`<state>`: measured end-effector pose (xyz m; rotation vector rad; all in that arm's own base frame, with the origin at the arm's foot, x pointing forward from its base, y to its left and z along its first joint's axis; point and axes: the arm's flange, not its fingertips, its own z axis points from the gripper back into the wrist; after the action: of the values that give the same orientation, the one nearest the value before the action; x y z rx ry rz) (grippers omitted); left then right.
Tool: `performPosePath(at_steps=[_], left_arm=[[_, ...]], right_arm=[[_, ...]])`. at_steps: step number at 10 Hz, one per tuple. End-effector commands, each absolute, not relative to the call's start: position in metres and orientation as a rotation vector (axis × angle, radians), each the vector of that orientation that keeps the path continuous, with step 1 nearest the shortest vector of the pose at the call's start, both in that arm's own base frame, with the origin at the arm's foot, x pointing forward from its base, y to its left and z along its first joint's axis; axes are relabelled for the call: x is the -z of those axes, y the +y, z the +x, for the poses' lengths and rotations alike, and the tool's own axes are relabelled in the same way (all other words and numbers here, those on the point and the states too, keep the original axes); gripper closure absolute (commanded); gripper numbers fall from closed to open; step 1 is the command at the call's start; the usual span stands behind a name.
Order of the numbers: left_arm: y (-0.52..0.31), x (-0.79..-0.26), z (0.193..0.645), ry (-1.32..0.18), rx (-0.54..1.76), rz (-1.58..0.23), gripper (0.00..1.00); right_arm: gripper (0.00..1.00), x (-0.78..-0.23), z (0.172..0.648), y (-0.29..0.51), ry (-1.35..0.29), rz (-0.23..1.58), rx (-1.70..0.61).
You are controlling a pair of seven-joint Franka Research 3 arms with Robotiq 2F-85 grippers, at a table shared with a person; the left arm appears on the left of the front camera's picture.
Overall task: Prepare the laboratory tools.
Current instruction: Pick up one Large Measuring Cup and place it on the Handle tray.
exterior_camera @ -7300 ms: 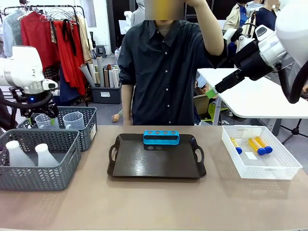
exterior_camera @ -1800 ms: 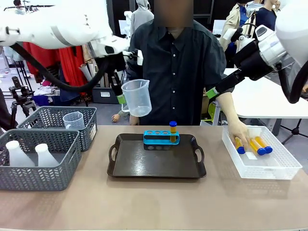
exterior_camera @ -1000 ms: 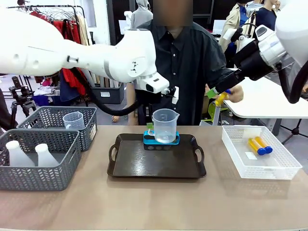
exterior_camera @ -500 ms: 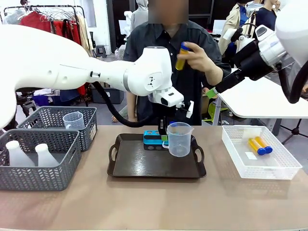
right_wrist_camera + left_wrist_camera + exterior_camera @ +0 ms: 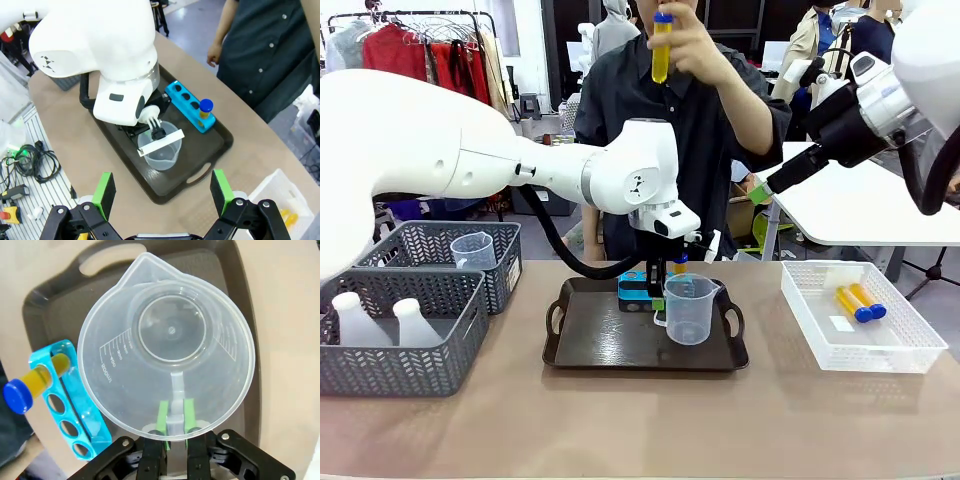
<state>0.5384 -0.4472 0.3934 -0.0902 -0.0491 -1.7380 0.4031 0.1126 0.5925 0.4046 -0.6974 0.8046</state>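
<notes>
Beaker lower, tube higher.

Left arm reaches across the middle, wrist pointing down. Left pincer clamped on the beaker handle. Right arm is raised at the right side, right pincer spread wide, looking down from above. Person's hand is raised high, fingers closed.

clear beaker upright beside blue rack holding one tube.
</notes>
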Motion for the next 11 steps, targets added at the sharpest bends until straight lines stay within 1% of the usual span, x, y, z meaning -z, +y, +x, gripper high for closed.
performPosePath(at_steps=[1,5,6,10,11], left_arm=[[-0.44,-0.39,0.542,-0.031,1.773,-0.075,1.0],[-0.441,-0.379,0.543,-0.006,1.771,-0.052,1.0],[-0.442,-0.378,0.543,-0.004,1.769,-0.031,0.91],[-0.442,-0.377,0.543,-0.003,1.763,-0.009,0.14],[-0.442,-0.378,0.543,-0.005,1.758,-0.006,0.0]], right_arm=[[0.0,-0.594,0.403,0.113,-0.699,0.413,-0.804],[0.0,-0.594,0.403,0.113,-0.699,0.413,-0.804],[0.0,-0.594,0.403,0.113,-0.699,0.413,-0.804],[0.0,-0.594,0.403,0.113,-0.699,0.413,-0.804],[0.0,-0.594,0.403,0.113,-0.699,0.413,-0.804]])
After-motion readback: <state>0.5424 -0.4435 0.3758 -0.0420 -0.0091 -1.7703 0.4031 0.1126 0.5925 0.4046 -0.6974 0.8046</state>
